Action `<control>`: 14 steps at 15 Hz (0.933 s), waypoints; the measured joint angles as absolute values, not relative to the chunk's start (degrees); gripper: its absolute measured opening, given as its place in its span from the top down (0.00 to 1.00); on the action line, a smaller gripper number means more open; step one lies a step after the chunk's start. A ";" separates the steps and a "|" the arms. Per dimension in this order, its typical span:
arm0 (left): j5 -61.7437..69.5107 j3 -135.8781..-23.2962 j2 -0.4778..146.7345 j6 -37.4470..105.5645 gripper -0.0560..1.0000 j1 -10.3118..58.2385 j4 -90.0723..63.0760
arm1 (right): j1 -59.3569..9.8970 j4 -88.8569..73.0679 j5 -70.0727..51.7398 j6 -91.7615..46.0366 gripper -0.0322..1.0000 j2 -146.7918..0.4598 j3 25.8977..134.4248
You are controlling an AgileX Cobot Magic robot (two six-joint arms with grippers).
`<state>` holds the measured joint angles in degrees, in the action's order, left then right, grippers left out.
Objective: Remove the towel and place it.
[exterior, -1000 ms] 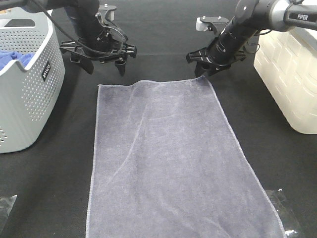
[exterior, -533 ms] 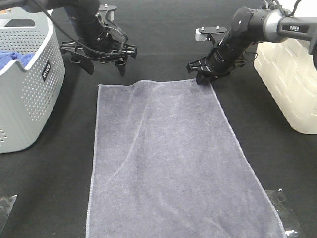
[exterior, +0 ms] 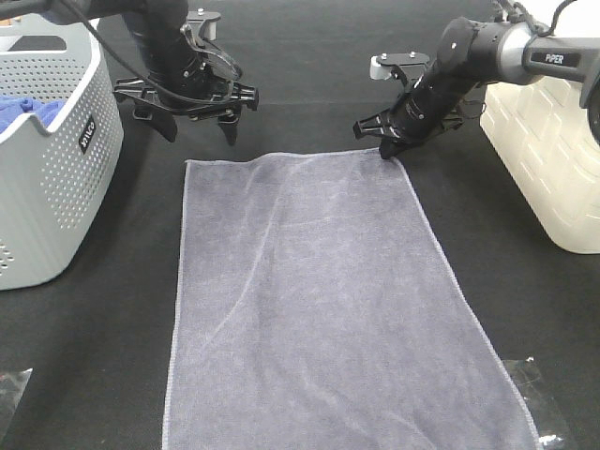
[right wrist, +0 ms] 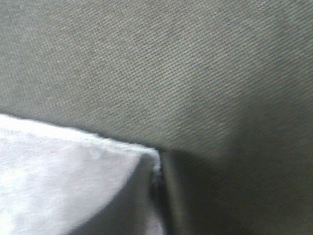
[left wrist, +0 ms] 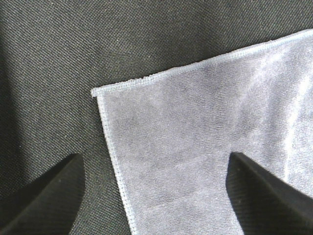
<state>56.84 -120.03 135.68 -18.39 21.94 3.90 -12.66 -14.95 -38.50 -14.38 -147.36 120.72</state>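
right gripper (exterior: 387,150) pinches shut on the towel's (exterior: 319,300) far corner; left gripper (exterior: 199,134) hangs spread wide over its other far corner.

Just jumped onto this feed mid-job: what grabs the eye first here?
The grey towel dominates, spread flat down the middle of the black table. The right gripper is shut on its far right corner, while the left gripper hangs open by the far left corner. A perforated grey basket with a blue cloth inside stands at the left edge.
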 joint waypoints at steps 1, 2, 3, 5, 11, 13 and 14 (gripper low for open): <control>56.84 -120.03 135.68 -18.39 0.23 21.94 3.90 | -12.72 -14.90 -39.59 -14.38 0.97 -147.54 121.58; 56.84 -120.03 135.68 -18.39 0.23 21.94 3.90 | -12.72 -14.15 -42.97 -14.27 0.97 -147.82 123.47; 56.84 -120.03 135.68 -18.39 0.23 21.94 3.90 | -12.72 -12.43 -46.07 -13.75 0.97 -147.99 125.48; 56.84 -120.03 135.73 -18.39 0.23 21.94 4.01 | -12.72 -7.28 -50.71 -10.60 0.97 -148.05 130.12; 55.12 -120.03 136.31 -18.74 0.26 21.94 4.98 | -12.72 -2.06 -54.37 -6.82 0.97 -148.05 134.65; 54.32 -120.03 138.31 -19.71 0.26 21.94 5.61 | -12.72 -1.60 -54.49 -6.82 0.97 -148.05 134.65; 53.11 -120.03 140.03 -20.17 0.27 21.94 5.73 | -12.72 -1.60 -54.66 -6.82 0.97 -148.05 134.65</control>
